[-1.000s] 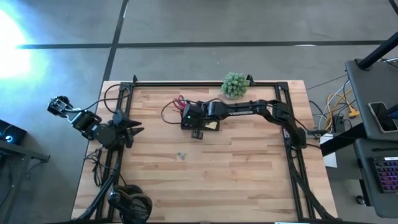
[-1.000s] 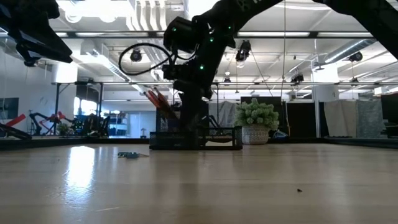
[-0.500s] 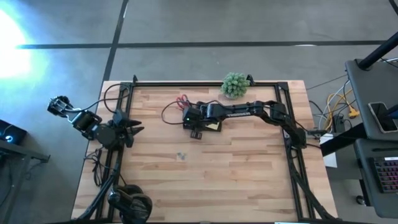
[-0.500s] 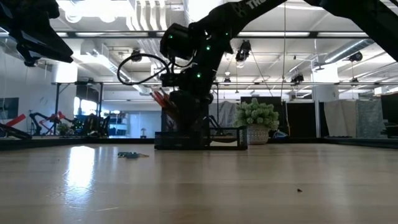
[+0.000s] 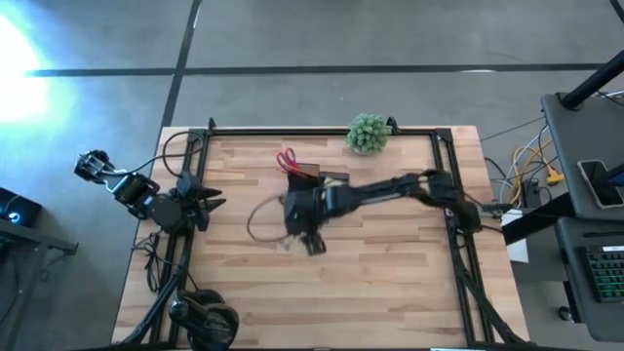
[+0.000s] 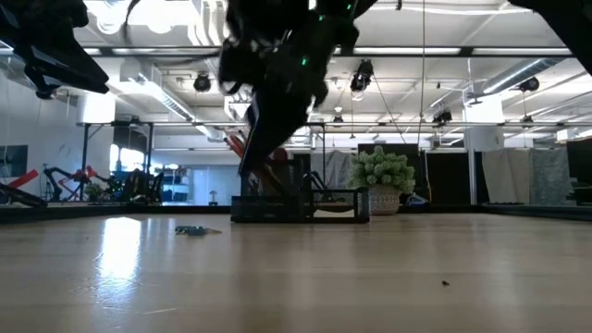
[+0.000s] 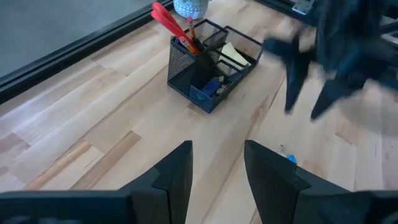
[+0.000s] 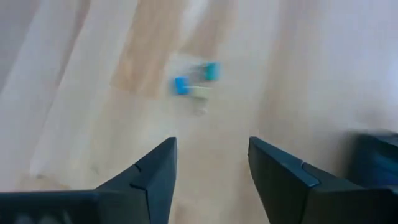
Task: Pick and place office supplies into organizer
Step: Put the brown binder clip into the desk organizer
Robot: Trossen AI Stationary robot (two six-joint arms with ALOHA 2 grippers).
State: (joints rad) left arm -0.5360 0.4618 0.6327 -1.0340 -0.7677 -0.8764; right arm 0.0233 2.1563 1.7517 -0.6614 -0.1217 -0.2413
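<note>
Since the tiny blue clips (image 8: 194, 79) lie loose on the bare bench middle, they look light, hard and slippery: best pinched across the cluster. The right gripper (image 8: 211, 171) hovers above them, fingers spread, empty. Beyond, toward the far edge, the mesh organizer (image 7: 211, 62) holds red-handled scissors (image 7: 169, 22).

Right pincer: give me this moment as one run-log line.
right pincer: open, empty | over: small blue clips | organizer: scissors inside | left pincer: waiting at table edge

Overhead, table-level and both wrist cameras all share the wooden table (image 5: 390, 283).
</note>
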